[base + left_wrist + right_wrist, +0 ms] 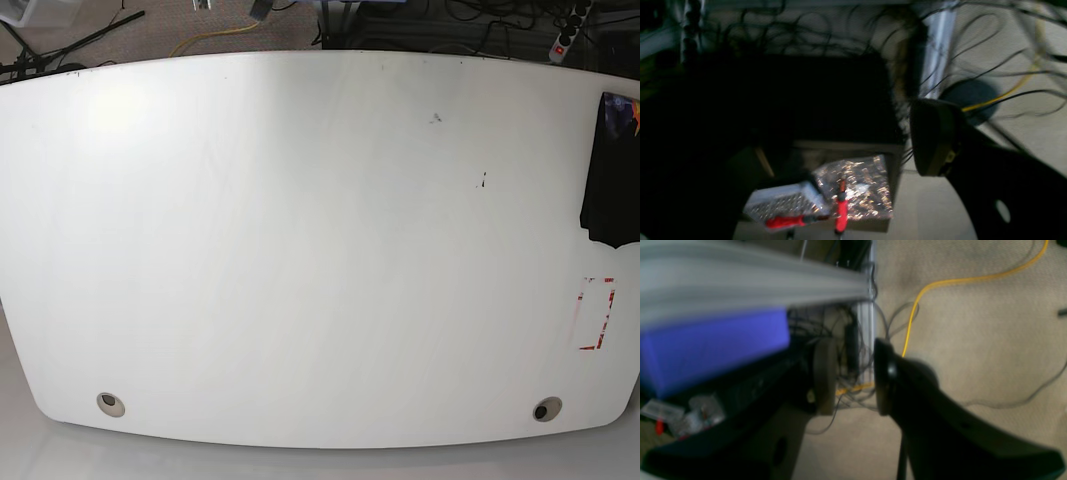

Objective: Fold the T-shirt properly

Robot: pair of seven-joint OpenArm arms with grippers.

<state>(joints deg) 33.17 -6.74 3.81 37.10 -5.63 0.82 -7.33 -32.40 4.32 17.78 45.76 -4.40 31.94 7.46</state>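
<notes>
Progress: you have T-shirt [611, 170] at right frame edge, folded | left gripper [853, 140] jaws apart, empty | right gripper [850, 376] jaws apart, empty | only drawing the arms back remains

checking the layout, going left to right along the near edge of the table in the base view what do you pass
round grey cable hole → dark round cable hole → red-and-white rectangular marking; farther back at the right edge of the white table lies the black cloth T-shirt.
</notes>
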